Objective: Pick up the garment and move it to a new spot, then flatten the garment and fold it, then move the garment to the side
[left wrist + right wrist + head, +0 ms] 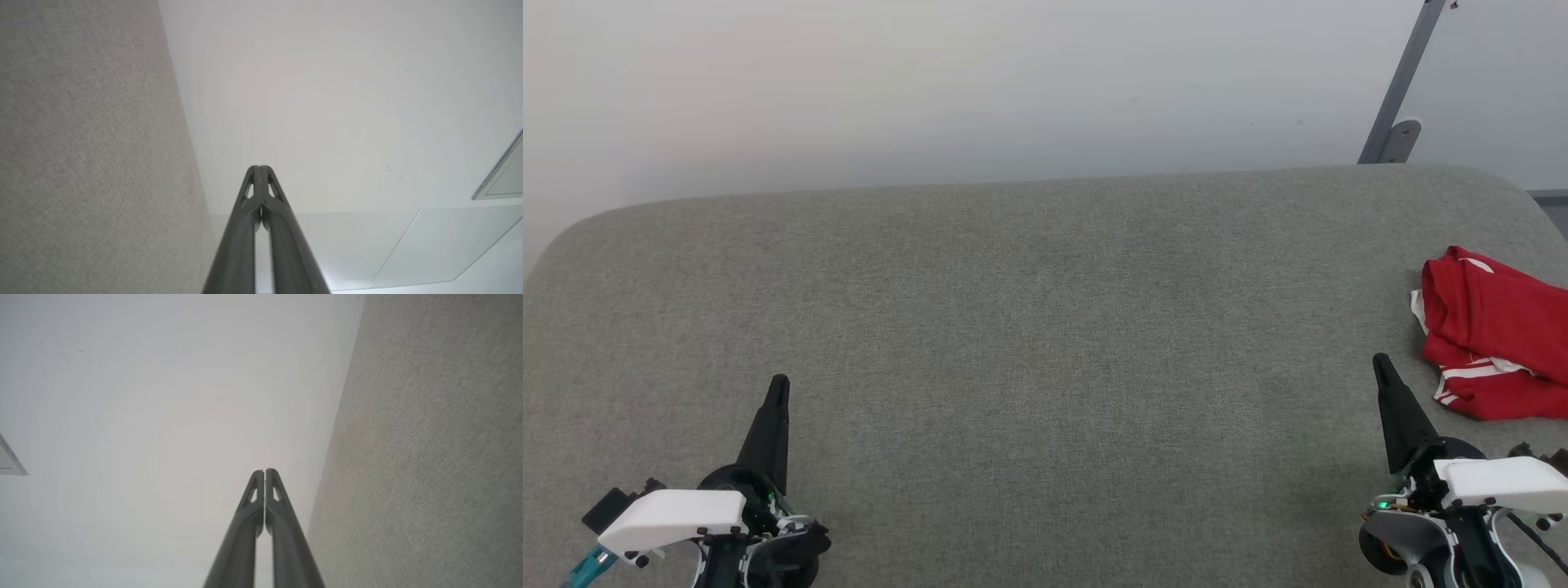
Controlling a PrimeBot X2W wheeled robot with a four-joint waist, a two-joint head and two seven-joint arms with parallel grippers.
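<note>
The garment (1499,331), bright red with white striped bands, lies folded at the right edge of the grey fabric table (1029,327), partly cut off by the head view's border. My right gripper (1380,361) is shut and empty, its tip a short way left of the garment and not touching it. My left gripper (779,382) is shut and empty at the lower left, far from the garment. In the left wrist view the left gripper (259,167) has its fingers pressed together; in the right wrist view the right gripper (264,471) looks the same.
A pale wall (980,82) rises behind the table's far edge. A grey metal post (1405,82) leans at the back right. Both wrist views look along the table surface (81,143) toward the wall.
</note>
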